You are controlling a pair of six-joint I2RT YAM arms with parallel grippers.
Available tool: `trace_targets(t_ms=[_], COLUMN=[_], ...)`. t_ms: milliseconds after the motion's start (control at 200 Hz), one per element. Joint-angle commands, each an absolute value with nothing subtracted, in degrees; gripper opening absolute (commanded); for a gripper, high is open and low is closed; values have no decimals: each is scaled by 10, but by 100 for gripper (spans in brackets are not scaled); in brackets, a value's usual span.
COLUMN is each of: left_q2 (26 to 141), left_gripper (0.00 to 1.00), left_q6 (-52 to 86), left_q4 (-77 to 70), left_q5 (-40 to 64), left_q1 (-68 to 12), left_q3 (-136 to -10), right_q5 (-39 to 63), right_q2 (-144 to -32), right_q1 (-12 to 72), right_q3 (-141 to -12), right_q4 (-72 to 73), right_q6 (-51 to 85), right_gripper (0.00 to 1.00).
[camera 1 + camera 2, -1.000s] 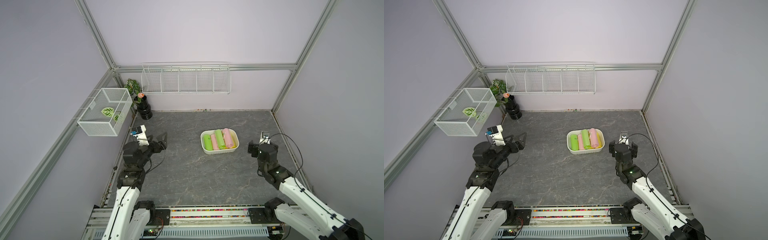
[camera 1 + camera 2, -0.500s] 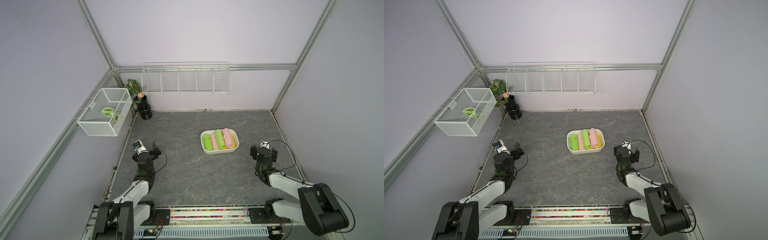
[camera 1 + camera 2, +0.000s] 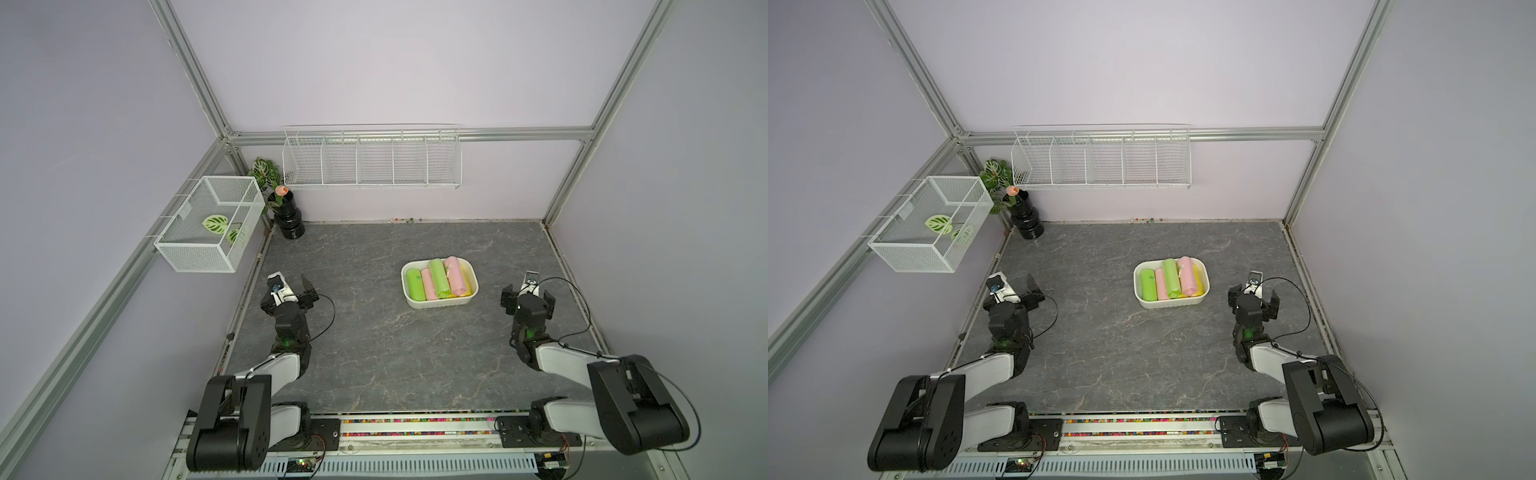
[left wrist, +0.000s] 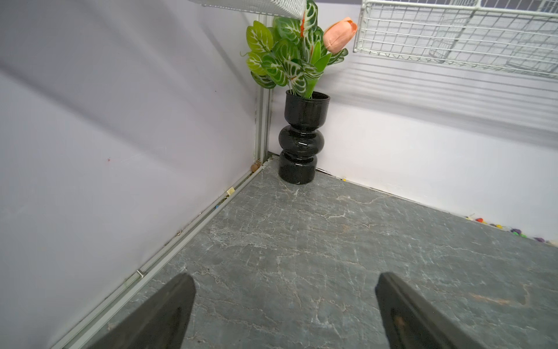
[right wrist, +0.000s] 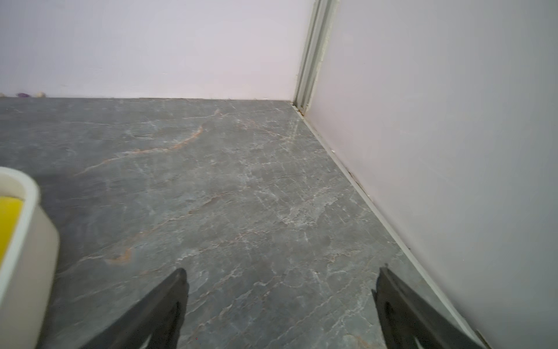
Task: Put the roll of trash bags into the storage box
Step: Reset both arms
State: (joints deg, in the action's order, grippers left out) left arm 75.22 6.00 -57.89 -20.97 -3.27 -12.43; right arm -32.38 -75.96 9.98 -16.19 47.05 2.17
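rolls boxed, both hands empty

the storage box (image 3: 436,303) on the table (image 3: 374,353) holds green, pink and yellow rolls of trash bags (image 3: 439,277); none lies outside. our left hand (image 4: 285,284) sits well left of the box, our right hand (image 5: 282,278) nearer its right, both spread apart. we should pull clear without nudging it. a vase (image 3: 291,220) and wire basket (image 3: 199,249) behind it block nothing.

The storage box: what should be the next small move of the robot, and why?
Probably no further grasp, only staying parked: the rolls already lie in the storage box, I see no roll outside it, and the left end effector and right end effector are open, holding nothing, away from the box.
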Motion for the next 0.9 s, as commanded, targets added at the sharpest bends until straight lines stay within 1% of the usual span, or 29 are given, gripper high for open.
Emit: trace_targets(t_ms=[0,55,95,125,175,215,285,320,350,380,480,560,645,700,895], left_q2=[820,838,834,828,867,895,861,872,885,890,863,877,865,870,868], left_gripper=[100,100,100,100,100,100,100,100,100,100,100,100,100,100,100], left_q6=[52,39,38,40,28,17,43,35,26,24,43,33,44,39,42], left_q4=[-731,-743,-705,-649,-651,-653,-506,-544,-595,-610,-512,-562,-519,-540,-530], left_q5=[-205,-185,-165,-146,-147,-152,-150,-149,-145,-145,-146,-145,-146,-146,-147], left_q1=[-29,-29,-29,-29,-27,-27,-26,-25,-25,-25,-23,-22,-22,-22,-22], left_q3=[-84,-85,-95,-111,-141,-164,-208,-198,-188,-184,-208,-196,-208,-203,-206], right_q5=[-282,-268,-250,-250,-260,-268,-282,-270,-259,-249,-247,-248,-248,-247,-247], right_q2=[-802,-843,-879,-908,-937,-917,-878,-880,-888,-886,-882,-880,-881,-881,-881], right_q1=[96,96,96,97,101,105,101,94,87,81,79,78,79,78,79], right_q3=[-129,-121,-121,-124,-132,-142,-180,-202,-211,-212,-217,-216,-215,-215,-215], right_q4=[598,654,685,718,758,708,575,534,530,525,507,506,506,506,507], right_q6=[14,8,-2,-14,-27,-18,9,13,14,18,23,24,24,24,23], right_gripper=[98,98,98,98,98,98,98,98,98,98,99,99,99,99,99])
